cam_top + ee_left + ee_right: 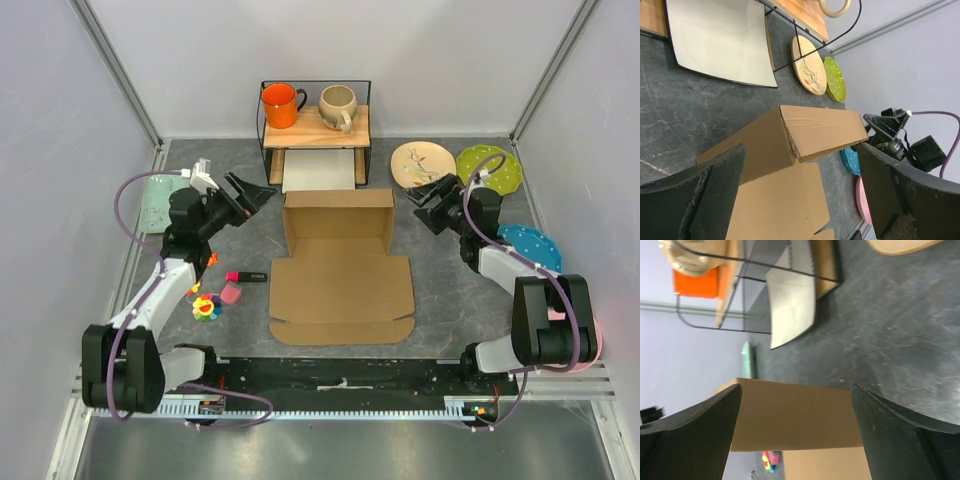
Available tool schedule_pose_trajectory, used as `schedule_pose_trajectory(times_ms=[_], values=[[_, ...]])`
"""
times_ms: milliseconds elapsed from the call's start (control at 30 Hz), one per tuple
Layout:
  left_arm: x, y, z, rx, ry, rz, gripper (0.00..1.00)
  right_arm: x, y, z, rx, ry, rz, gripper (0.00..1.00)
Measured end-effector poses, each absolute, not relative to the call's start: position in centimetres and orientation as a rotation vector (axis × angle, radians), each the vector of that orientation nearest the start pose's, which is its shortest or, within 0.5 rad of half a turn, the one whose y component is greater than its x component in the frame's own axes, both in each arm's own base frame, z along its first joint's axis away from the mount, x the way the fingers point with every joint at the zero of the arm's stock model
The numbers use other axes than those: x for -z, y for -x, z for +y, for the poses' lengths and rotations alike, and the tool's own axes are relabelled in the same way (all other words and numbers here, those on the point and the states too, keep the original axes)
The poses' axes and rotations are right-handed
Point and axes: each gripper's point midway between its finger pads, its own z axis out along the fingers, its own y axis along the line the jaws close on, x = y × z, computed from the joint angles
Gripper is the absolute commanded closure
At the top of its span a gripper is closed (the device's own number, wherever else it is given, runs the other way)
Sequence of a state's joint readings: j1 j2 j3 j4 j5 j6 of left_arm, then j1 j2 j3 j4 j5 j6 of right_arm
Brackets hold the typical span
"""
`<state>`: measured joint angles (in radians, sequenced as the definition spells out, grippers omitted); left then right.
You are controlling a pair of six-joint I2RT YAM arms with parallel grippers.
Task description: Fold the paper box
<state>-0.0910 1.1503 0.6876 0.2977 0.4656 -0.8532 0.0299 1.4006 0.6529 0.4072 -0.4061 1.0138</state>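
Note:
The brown cardboard paper box [340,265] lies mid-table. Its far part stands up as walls [338,212] and its near lid panel [342,300] lies flat. My left gripper [262,195] is open and empty, just left of the box's far left corner, not touching. My right gripper [418,210] is open and empty, just right of the far right corner. The left wrist view shows the box's raised wall [815,130] between my open fingers [695,200]. The right wrist view shows the box's side wall [795,415] between my open fingers [900,435].
A wire rack [315,125] with an orange mug [280,105] and a beige mug [338,106] stands behind the box, a white tray [319,172] under it. Plates lie at right: beige [422,163], green [490,168], blue [530,245]. Small toys [222,295] and a marker [246,276] lie at left.

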Motion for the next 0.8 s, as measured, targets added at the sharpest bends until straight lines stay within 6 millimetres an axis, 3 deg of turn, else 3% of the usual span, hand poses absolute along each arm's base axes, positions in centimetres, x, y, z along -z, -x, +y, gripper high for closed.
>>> schedule_pose_trajectory(times_ms=[300,600,800], values=[[-20.7,-37.3,-15.8,1.213,0.327,1.884,0.01,-21.8,-40.9,14.0,-1.256,-0.477,1.733,0.02],[-21.0,-37.4,-16.9,1.278,0.262,1.862,0.01,-19.1,-40.2,17.4,-1.254,-0.367,1.832,0.09],[-21.1,-37.3,-17.3,1.286,0.244,1.856,0.01,-17.2,-39.6,17.3,-1.199,-0.337,1.875,0.17]])
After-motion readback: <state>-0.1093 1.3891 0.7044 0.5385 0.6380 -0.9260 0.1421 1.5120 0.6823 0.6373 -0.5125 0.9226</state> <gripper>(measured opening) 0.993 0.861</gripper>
